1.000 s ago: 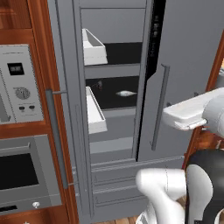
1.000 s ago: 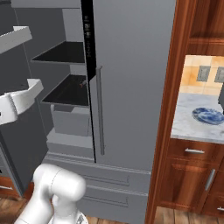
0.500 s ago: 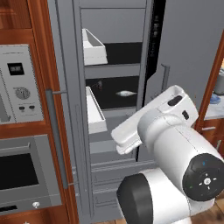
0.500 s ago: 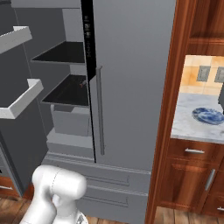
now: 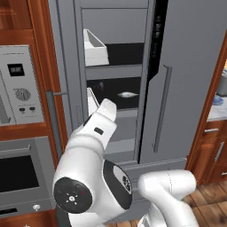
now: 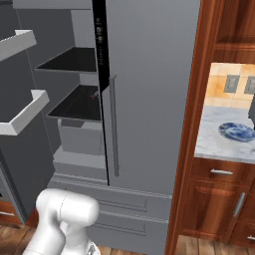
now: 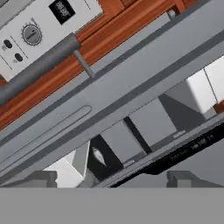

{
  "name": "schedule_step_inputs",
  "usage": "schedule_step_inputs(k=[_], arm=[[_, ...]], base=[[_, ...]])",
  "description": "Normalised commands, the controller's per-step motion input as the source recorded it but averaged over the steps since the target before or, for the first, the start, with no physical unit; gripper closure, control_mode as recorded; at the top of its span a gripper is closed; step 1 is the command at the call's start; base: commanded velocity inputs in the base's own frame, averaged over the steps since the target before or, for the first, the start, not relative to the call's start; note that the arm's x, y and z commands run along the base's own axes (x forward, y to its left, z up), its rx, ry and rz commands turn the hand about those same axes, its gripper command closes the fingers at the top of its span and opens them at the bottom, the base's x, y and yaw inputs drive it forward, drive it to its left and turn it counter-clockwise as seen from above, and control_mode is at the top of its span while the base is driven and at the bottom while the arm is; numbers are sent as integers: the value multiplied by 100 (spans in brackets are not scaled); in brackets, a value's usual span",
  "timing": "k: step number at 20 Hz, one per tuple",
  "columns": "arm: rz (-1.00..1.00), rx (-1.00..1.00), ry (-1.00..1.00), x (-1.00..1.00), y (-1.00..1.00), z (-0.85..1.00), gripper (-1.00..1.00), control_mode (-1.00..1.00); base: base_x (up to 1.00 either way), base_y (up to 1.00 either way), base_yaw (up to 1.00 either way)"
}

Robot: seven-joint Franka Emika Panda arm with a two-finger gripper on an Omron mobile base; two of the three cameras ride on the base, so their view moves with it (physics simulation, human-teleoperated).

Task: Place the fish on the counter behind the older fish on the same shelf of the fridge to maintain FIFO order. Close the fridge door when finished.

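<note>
From my right base camera I see the fridge [image 6: 149,89] with its left door swung open and its right door shut, the long bar handle [image 6: 113,127] standing upright on it. Inside, two black shelves are stacked, and on the lower shelf [image 6: 79,105] something small and dark lies near the back; I cannot identify it. White door bins [image 6: 25,112] sit at left. At right, the marbled counter [image 6: 214,142] carries a blue patterned plate [image 6: 237,132] over wooden cabinet fronts.

White arm [image 5: 95,146] raised, fingers [image 7: 41,178] spread wide, empty.
</note>
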Motion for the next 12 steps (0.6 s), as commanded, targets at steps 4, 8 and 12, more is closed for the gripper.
schedule_step_inputs(k=[4, 8, 12], arm=[[-19, -23, 2, 64, 98, -49, -100, -100], [-20, -16, 0, 57, 100, -49, -100, -100], [-18, -11, -5, 49, 90, -40, -100, -100]], base=[[0, 0, 0], [0, 0, 0], [0, 0, 0]])
